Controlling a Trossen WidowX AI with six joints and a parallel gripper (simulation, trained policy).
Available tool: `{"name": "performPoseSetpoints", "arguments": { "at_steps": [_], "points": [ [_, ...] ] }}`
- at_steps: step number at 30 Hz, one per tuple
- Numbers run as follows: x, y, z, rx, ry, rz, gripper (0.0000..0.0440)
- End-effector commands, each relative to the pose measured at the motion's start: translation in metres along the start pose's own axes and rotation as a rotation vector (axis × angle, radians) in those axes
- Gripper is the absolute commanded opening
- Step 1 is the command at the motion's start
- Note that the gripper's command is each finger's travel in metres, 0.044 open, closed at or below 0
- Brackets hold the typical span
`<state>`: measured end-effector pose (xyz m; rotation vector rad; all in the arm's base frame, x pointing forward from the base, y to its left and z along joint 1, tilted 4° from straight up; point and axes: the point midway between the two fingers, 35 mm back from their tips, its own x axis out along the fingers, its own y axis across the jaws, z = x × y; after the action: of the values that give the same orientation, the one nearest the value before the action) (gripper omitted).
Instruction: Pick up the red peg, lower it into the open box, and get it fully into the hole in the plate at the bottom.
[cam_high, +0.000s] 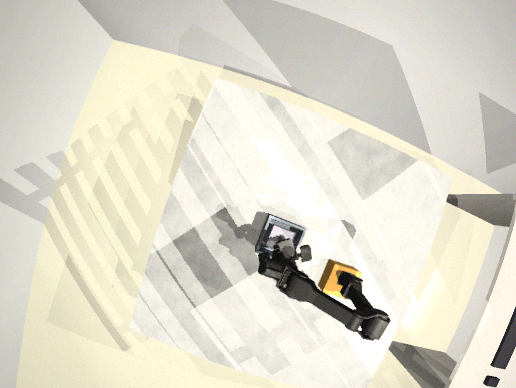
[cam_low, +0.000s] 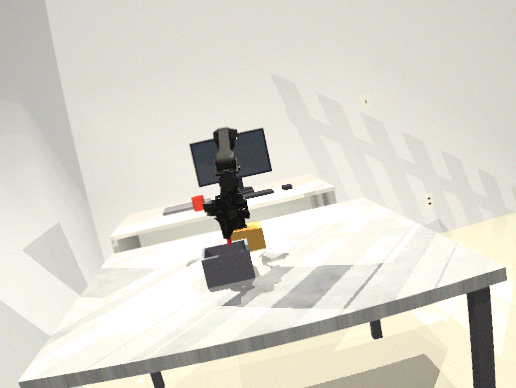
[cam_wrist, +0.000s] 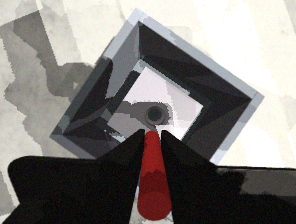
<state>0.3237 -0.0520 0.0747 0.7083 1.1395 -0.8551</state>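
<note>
On the pale tabletop (cam_high: 310, 350) (cam_low: 150, 320), the dark open box (cam_high: 258, 240) (cam_low: 229, 268) (cam_wrist: 239, 131) stands upright, and down inside it lies the light plate (cam_wrist: 150, 90) with its round hole (cam_wrist: 155, 115)! Over the box now, the gripper (cam_high: 286, 246) (cam_low: 228, 237) (cam_wrist: 152, 134) is closed on the red peg (cam_low: 229, 242) (cam_wrist: 154, 185), holding it between its fingers. The peg's far end shows just beside the hole in the wrist view; its depth, I can't call. Right of the box, apart from it, sits the orange block (cam_high: 332, 278) (cam_low: 257, 238), under the arm's base end.

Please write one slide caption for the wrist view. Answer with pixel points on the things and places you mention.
Gripper (cam_high: 286, 246) (cam_low: 228, 237) (cam_wrist: 152, 134) holding the red peg (cam_low: 229, 242) (cam_wrist: 154, 185), box (cam_high: 262, 234) (cam_low: 229, 267) (cam_wrist: 200, 57) beyond.
</note>
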Motion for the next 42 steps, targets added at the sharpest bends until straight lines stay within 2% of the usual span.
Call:
{"name": "performPoseSetpoints", "arguments": {
  "at_steps": [1, 7, 9, 14, 18, 22, 32, 42],
  "points": [
    [0.009, 0.0, 0.008, 0.012, 0.014, 0.002, 0.0006],
    [0.029, -0.001, 0.01, 0.019, 0.042, -0.01, 0.0009],
    [0.037, -0.002, 0.009, 0.014, 0.051, -0.018, 0.0025],
    [0.051, -0.005, 0.009, -0.011, 0.067, -0.038, 0.014],
    [0.058, -0.002, 0.014, -0.023, 0.071, -0.051, 0.0165],
    [0.061, 0.003, 0.027, -0.029, 0.055, -0.045, 0.0258],
    [0.064, 0.015, 0.061, -0.04, 0.001, -0.028, 0.044],
    [0.057, 0.022, 0.104, -0.007, -0.108, 0.015, 0.044]
  ]
}}
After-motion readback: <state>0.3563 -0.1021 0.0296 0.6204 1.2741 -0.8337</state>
